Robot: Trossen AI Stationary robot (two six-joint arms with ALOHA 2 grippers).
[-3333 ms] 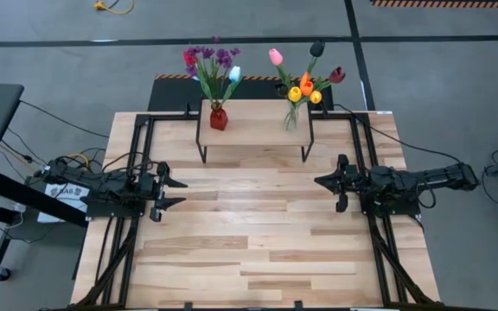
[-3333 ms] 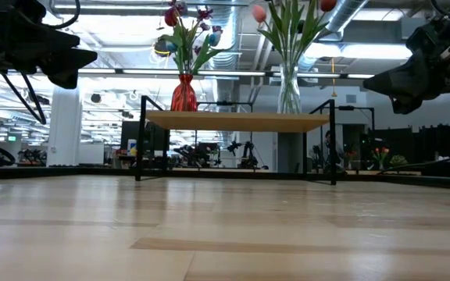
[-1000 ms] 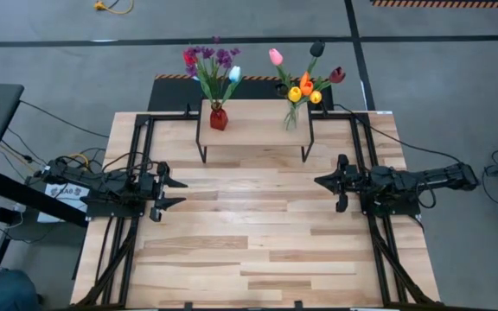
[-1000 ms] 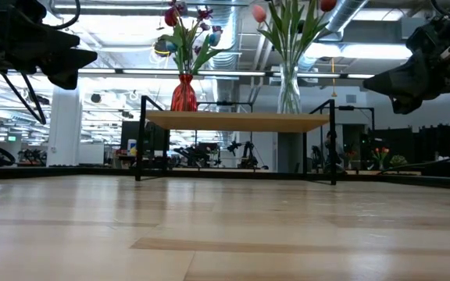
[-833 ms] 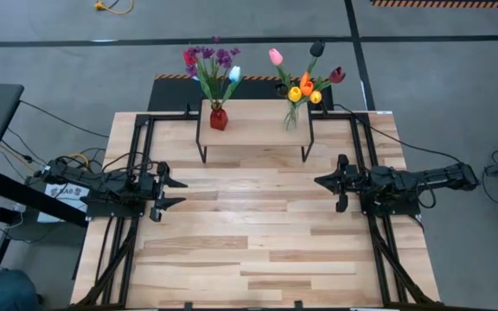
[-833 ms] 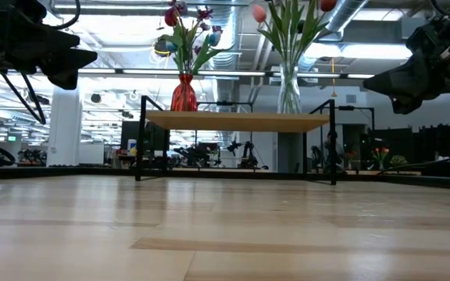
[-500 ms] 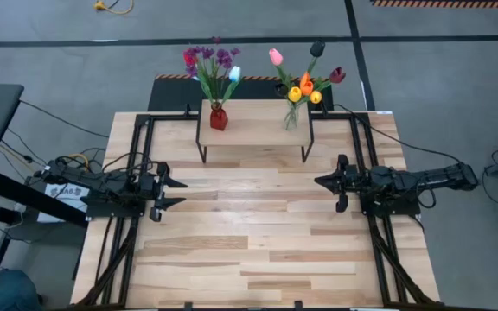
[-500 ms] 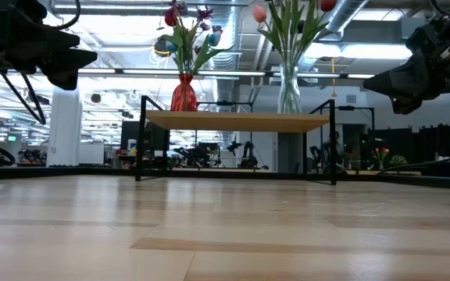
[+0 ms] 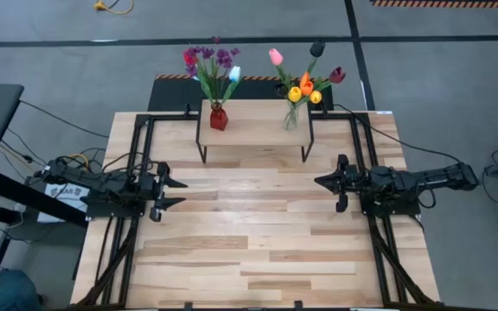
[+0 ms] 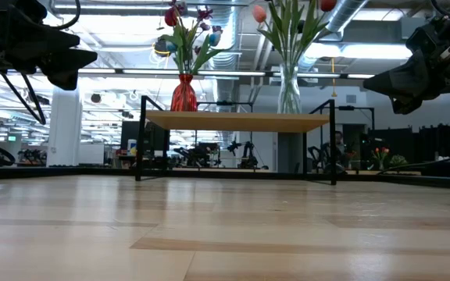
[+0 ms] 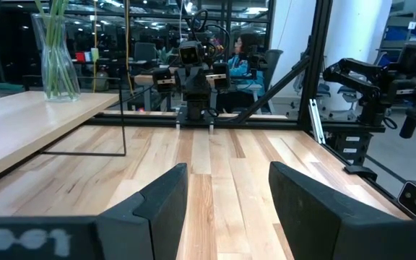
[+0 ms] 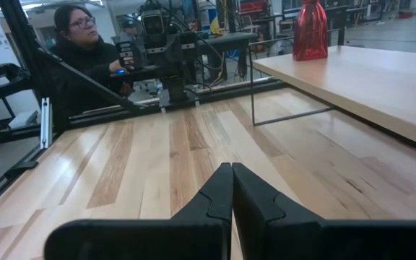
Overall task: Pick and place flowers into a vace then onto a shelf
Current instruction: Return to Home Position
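1. The near half of the plank tabletop is bare wood.
2. The left gripper hangs over the table's left side, pointing inward. Its fingers stand well apart with nothing between them.
3. The right gripper faces it from the table's right side, well apart from it. Its fingers are pressed together and grip nothing.
4. Beyond both grippers, the shelf stands on its thin black legs at the far middle of the table.
5. A red vase stands on the shelf's left end and a clear vase on its right end, well apart.
6. The flowers stand upright in both vases: purple sprigs, a red tulip and a light blue one in the red vase; pink, orange, yellow and dark tulips in the clear vase.
7. Farthest off, past the table's left edge, what looks like a seated person shows in the right wrist view.
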